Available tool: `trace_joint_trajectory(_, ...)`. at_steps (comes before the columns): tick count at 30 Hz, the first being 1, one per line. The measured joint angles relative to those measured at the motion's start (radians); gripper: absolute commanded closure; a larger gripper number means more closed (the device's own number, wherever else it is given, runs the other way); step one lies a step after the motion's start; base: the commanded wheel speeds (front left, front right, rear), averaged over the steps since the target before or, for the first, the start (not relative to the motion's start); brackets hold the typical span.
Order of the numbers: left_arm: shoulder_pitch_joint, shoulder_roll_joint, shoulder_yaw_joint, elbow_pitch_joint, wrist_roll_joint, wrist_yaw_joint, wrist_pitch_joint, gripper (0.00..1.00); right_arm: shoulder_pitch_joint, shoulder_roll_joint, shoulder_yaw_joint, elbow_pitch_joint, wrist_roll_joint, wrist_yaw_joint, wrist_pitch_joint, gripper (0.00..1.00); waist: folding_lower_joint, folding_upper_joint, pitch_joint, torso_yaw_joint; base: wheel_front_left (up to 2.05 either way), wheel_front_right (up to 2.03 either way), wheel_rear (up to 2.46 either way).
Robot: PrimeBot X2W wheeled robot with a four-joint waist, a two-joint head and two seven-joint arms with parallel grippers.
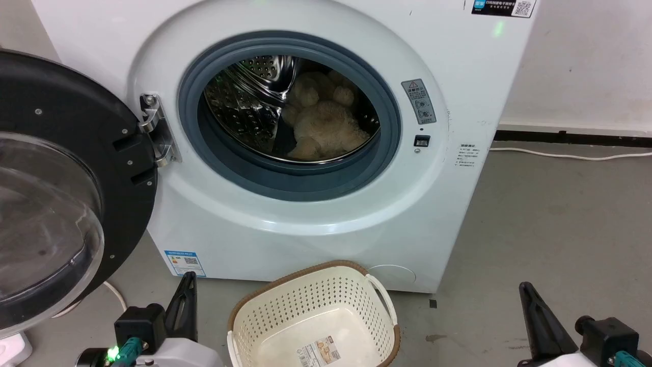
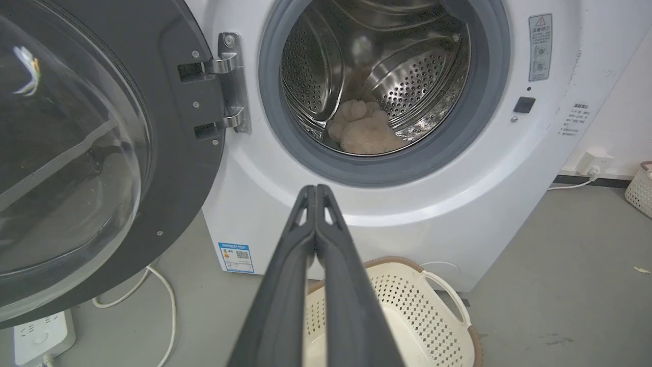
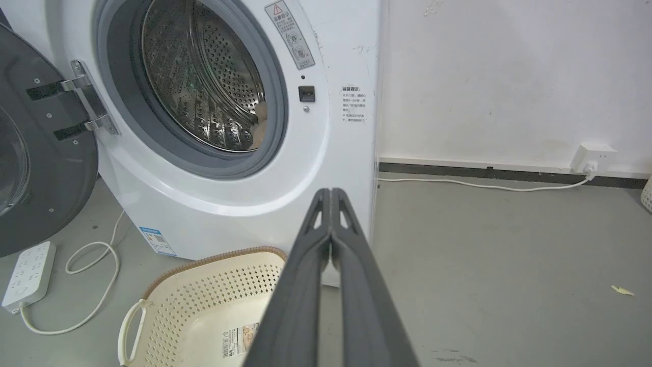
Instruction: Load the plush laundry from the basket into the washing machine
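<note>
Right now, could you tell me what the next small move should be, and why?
Probably bring the left gripper toward the open door to push it shut: the plush toy already lies in the drum, and the basket holds no laundry.

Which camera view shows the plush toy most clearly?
The head view: the plush lies in the drum, large and unblocked. The left wrist view shows the plush smaller. The right wrist view catches a beige sliver of the plush at the drum's edge.
</note>
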Motion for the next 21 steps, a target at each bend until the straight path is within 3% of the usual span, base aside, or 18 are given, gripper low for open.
trace_joint_trajectory(21,-0.019,-0.044,0.042,0.004,0.071,-0.035,0.016,1.0,-0.036,0.0,0.007,0.009,-0.038,0.0,0.027,1.0,-0.0001,0.0,0.011,-0.001,0.0,0.0,0.0)
